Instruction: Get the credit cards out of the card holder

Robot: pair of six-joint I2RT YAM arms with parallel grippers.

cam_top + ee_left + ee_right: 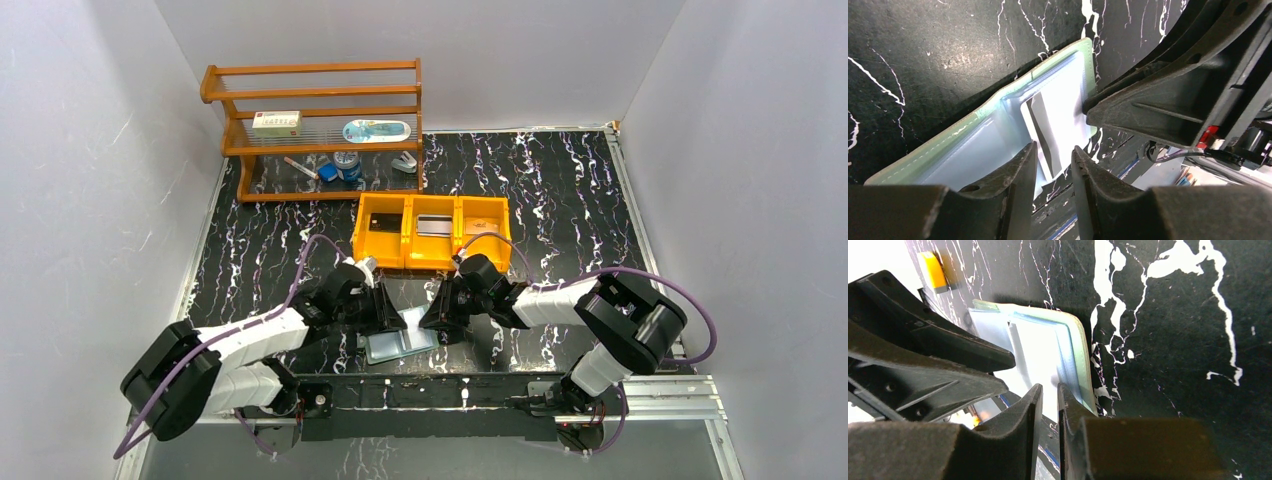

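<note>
Left wrist view: spotted left hand (1053,150) part-open, empty, straddling silver-grey card (1040,125) to pull it; right hand (1049,387) probably bracing card holder (1068,80), grip unclear.

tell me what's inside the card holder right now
One pale card with a dark stripe sits in a clear pocket of the open card holder. The left gripper covers its near end, and glossy pockets hide whether more cards lie underneath.

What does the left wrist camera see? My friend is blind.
An open muted-green card holder with pale glossy pockets lies on a black marbled table. A silver-grey card with a dark stripe pokes from one pocket, by the left pincer's parted fingers.
</note>
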